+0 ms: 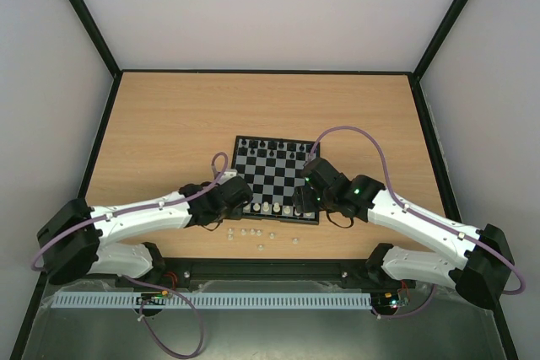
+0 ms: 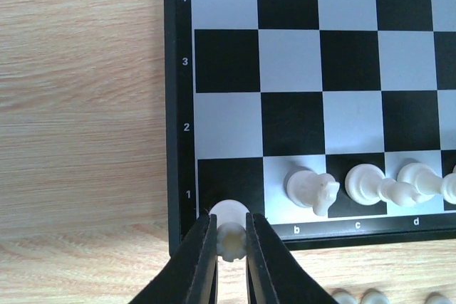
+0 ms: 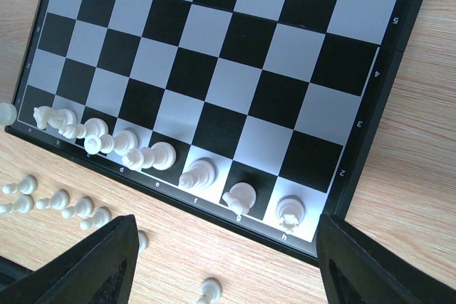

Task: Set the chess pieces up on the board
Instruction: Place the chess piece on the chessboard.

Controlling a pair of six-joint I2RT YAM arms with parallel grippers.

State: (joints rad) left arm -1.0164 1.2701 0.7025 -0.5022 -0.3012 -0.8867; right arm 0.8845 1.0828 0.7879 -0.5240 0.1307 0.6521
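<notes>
Left wrist view: the left hand [image 2: 230,227] is pinching a white piece [image 2: 229,211] between its fingers, at the near edge of corner square a1 of the board [image 1: 275,180]. Whether the piece touches the board cannot be told. Other white pieces [image 3: 240,194] stand along row 1 from b to h. Black pieces [image 1: 270,146] line the far side. Loose white pieces [image 1: 246,232] lie on the desk [image 1: 169,124] just in front of the board. The right hand [image 3: 226,222] hangs over the board's near right corner, fingers spread, holding nothing.
</notes>
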